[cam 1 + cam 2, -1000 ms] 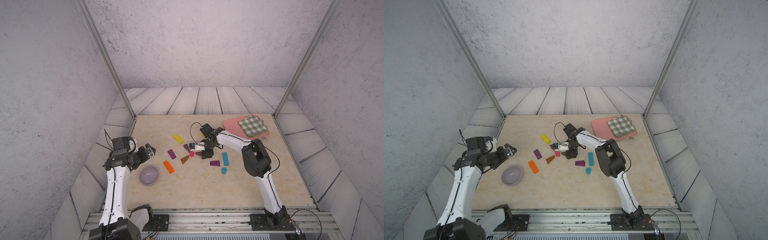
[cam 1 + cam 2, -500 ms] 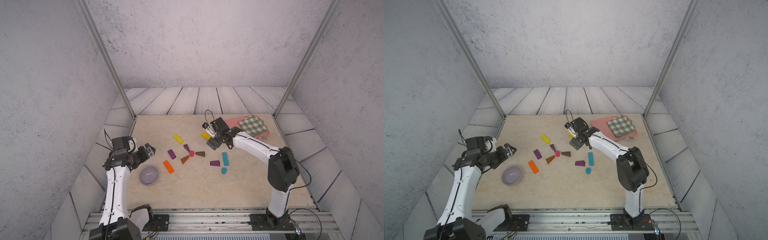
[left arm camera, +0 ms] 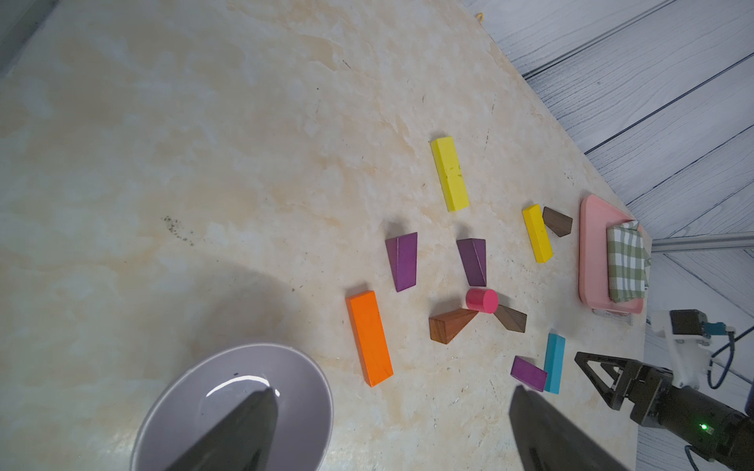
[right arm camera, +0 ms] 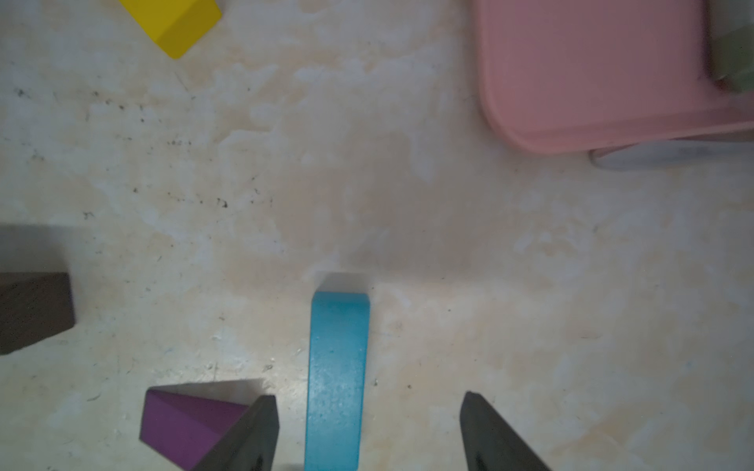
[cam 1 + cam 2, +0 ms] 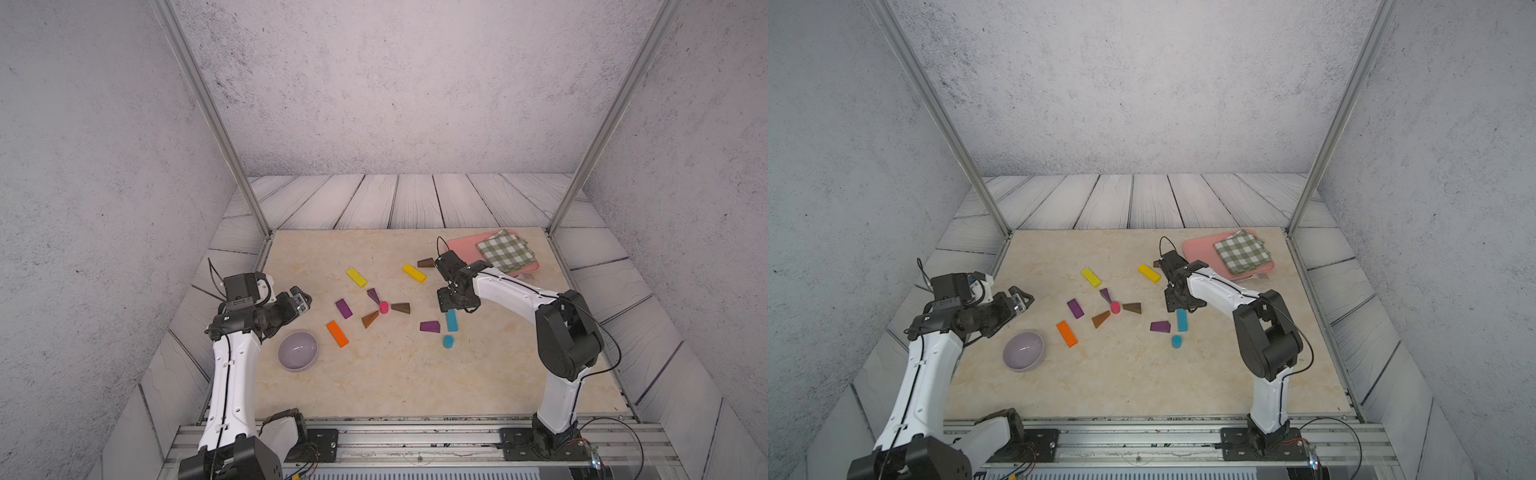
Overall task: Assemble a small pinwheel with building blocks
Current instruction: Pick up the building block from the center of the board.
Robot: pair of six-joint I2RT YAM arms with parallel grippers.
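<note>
And the right hand (image 4: 366,395) is low over the teal bar (image 4: 336,379), fingers spread to either side of it with a strip of bare counter (image 4: 408,244) showing on each flank, so nothing is pinched. The bar lies flat, its long axis in line with the hand's reach. In both top views it runs near-to-far, right of centre, far end under the hand. A purple wedge (image 5: 429,326) sits just beside it on the left arm's side, and the blue cylinder (image 5: 447,341) stands near its front end.

Centre of the counter: the pink cylinder (image 5: 383,307) stands upright as the hub, three wedges fanned round it, narrow ends inward. That's the purple spoke (image 5: 372,296) on the far-left side, the dark brown spoke (image 5: 401,308) to the right and the light brown spoke (image 5: 370,319) at near-left. Loose around them lie the left yellow bar (image 5: 356,277) and right yellow bar (image 5: 414,273), both diagonal, a second purple wedge (image 5: 343,308) and the orange bar (image 5: 337,333).

Over at the left edge, the left hand (image 3: 393,388) hangs wide open and empty by the lilac bowl (image 5: 297,350).

Only the right wrist view shows those gaps beside the teal bar. The left wrist view shows the whole stray dark wedge (image 3: 557,221) between the right yellow bar and the pink tray (image 3: 591,253) with its checked cloth (image 3: 626,261). In a top view the wedge (image 5: 1156,263) barely peeks past the right arm.
</note>
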